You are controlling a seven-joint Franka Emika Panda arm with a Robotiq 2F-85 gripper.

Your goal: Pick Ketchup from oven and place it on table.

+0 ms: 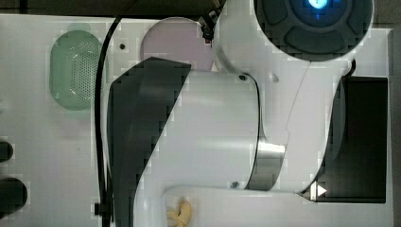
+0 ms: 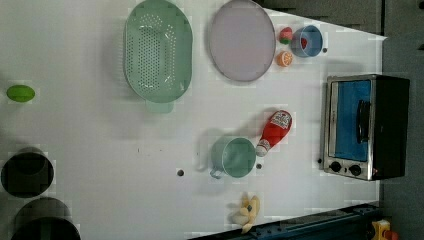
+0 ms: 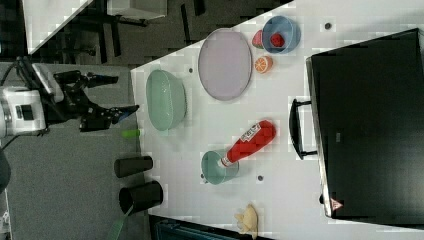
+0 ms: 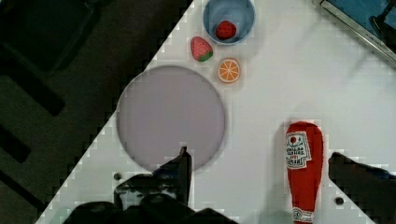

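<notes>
Though unreadable, white red-marked label on Ketchup [image 4: 303, 168].

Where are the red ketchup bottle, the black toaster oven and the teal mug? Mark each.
Red plastic ketchup bottle [image 2: 276, 129]: left view, red body.
Black toaster oven [image 2: 353, 120]: left view, blue glass door.
Teal mug [image 2: 234, 157]: left view, inside wall.

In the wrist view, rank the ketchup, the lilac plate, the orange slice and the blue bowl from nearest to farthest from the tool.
From the open tool:
1. Ketchup, lying on the table between the fingers.
2. Lilac plate, its rim beside one finger.
3. Orange slice, just beyond the plate.
4. Blue bowl, farthest, near the table edge.
</notes>
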